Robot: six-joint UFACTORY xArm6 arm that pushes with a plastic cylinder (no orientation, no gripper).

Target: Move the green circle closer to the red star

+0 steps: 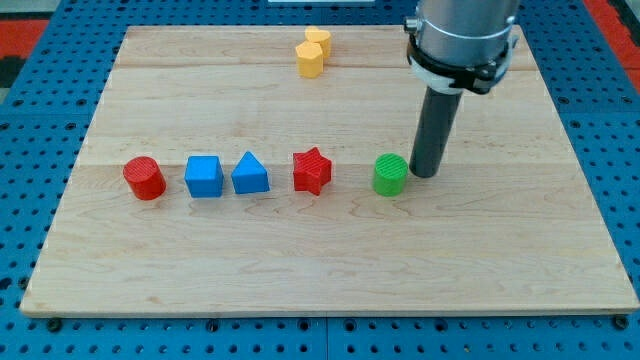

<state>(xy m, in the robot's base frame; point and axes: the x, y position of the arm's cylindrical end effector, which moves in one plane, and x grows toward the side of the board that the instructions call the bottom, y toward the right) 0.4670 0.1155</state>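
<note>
The green circle [390, 174] stands on the wooden board [330, 260] right of centre. The red star [312, 171] stands to its left, with a gap of about one block width between them. My tip [425, 174] rests on the board just to the right of the green circle, close to its side or touching it; I cannot tell which.
A row runs left from the red star: a blue triangle [250, 174], a blue cube [204, 177], and a red circle [144, 179]. A yellow block [313, 52] sits near the board's top edge. Blue pegboard surrounds the board.
</note>
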